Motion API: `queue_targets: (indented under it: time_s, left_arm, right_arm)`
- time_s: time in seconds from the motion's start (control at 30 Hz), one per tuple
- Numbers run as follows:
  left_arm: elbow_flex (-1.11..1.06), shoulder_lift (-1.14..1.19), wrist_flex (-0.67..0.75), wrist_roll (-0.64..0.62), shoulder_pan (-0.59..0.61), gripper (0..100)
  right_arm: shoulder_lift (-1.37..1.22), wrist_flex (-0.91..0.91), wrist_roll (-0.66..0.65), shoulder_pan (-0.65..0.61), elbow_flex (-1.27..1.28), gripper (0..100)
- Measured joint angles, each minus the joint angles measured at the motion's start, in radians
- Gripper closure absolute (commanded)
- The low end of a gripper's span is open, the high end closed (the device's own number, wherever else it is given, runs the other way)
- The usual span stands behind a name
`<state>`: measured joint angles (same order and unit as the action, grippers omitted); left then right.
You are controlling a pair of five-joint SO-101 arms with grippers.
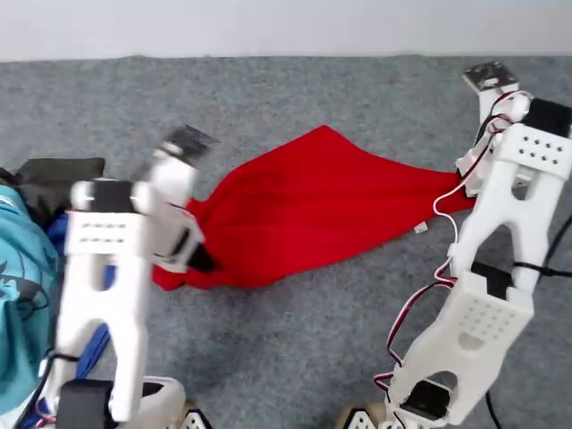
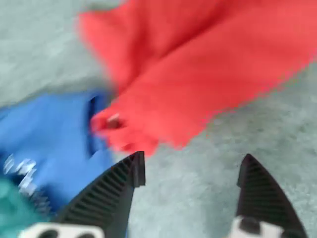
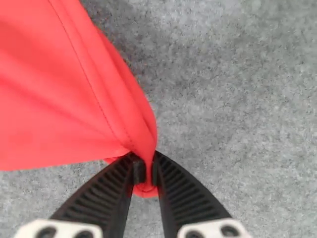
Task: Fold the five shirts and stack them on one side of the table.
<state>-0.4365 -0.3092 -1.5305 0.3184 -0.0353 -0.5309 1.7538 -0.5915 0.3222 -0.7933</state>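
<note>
- Jaws on the right gripper (image 3: 144, 171) are pinched shut on a corner of the soft red cotton shirt (image 1: 313, 210). Jaws on the left gripper (image 2: 192, 161) are spread wide and hold nothing.
- The big fuzzy grey table (image 1: 295, 357) takes up most of the high view.
- The red shirt lies across the middle of the high view. Its lower left end is bunched up, just beside the left gripper. Its right end runs to the right gripper.
- A crumpled teal printed shirt (image 1: 18, 295) sits at the left edge of the high view.
- A bright blue shirt (image 2: 44, 134) lies just beside the red bunch.
- A small dark cloth (image 1: 54, 174) sits above the teal shirt.
- I think the step is spreading the red shirt flat, so folding has hardly begun.
- Next, the left gripper should go down on the bunched end, close, and pull away from the right gripper.
</note>
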Motion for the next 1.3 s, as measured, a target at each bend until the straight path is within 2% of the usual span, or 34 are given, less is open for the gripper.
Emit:
queue_targets:
  time_s: [0.13,0.37,0.43,0.6,0.7,0.93,1.13,1.3]
  left_arm:
    - [-0.087,0.035,0.103,0.0,-0.12,70]
    - [-0.069,0.302,0.201,-0.005,-0.137,70]
    - [-0.041,0.371,0.222,-0.006,-0.137,76]
    - [0.037,0.456,0.256,-0.044,-0.137,99]
    - [0.087,0.456,0.253,-0.04,-0.137,99]
    - [0.206,0.241,0.149,-0.032,-0.138,99]
    - [0.25,-0.064,0.138,-0.032,-0.133,99]
    - [0.25,-0.261,0.138,-0.026,-0.08,99]
  right_arm:
    - [0.008,0.0,0.0,-0.005,0.0,99.1]
    - [0.008,0.0,0.0,-0.009,0.0,99.1]
    - [0.008,0.0,0.0,-0.009,0.0,99.1]
    - [0.008,0.0,0.0,-0.009,0.0,99.1]
    - [0.063,0.0,0.0,-0.011,0.002,99.1]
    - [0.256,0.0,0.0,-0.014,0.002,99.1]
    - [0.404,0.0,0.0,-0.012,0.002,99.1]
    - [0.528,0.0,-0.002,-0.012,0.002,99.1]
